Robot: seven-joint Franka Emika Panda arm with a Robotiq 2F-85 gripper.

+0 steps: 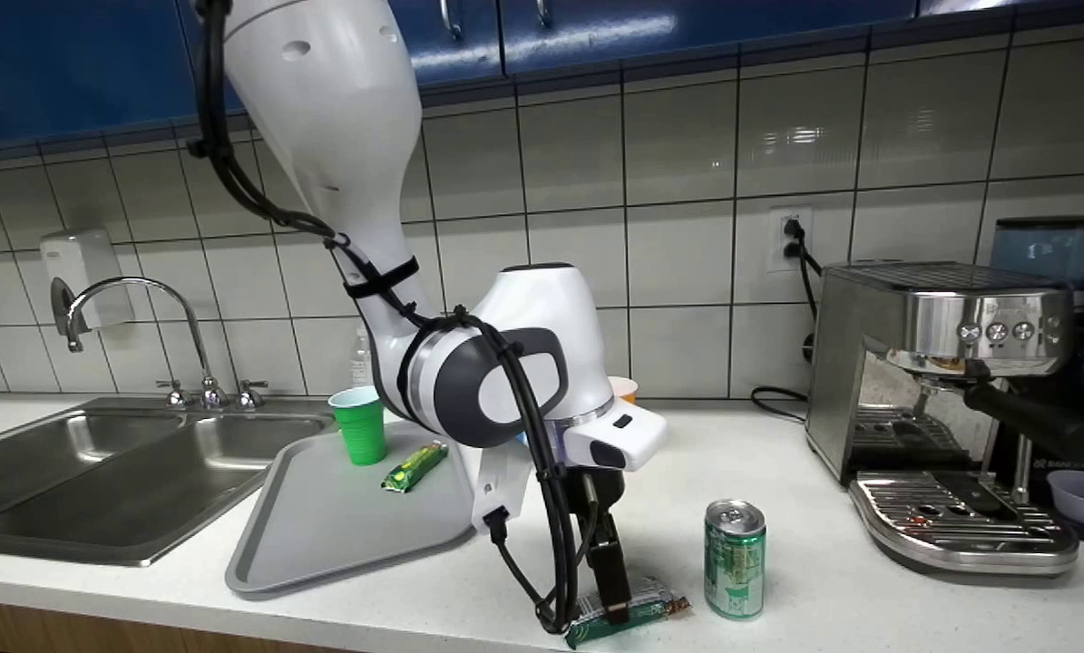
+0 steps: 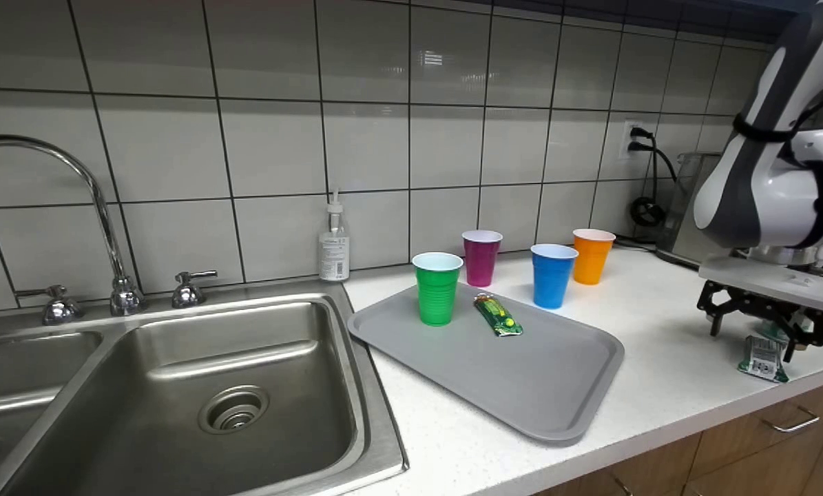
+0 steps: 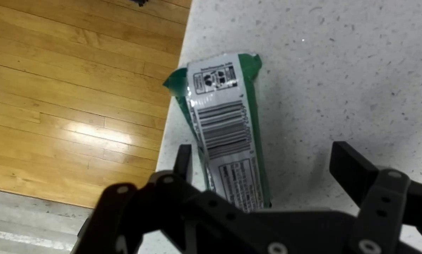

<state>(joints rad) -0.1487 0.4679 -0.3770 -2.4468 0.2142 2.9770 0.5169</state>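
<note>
Your exterior views share the tray, facing the tiled wall, while your wrist view looks down close-up.

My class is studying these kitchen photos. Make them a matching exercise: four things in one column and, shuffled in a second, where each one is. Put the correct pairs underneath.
Things:
1. Green cup
2. Drink can
3. White-and-green packet
4. Pump bottle

Places:
A. Standing on the counter near the coffee machine
B. At the back of the sink, by the tiled wall
C. Standing on the gray tray
D. Lying between the jaws of the open gripper

Pairs: 1-C, 2-A, 3-D, 4-B
</note>
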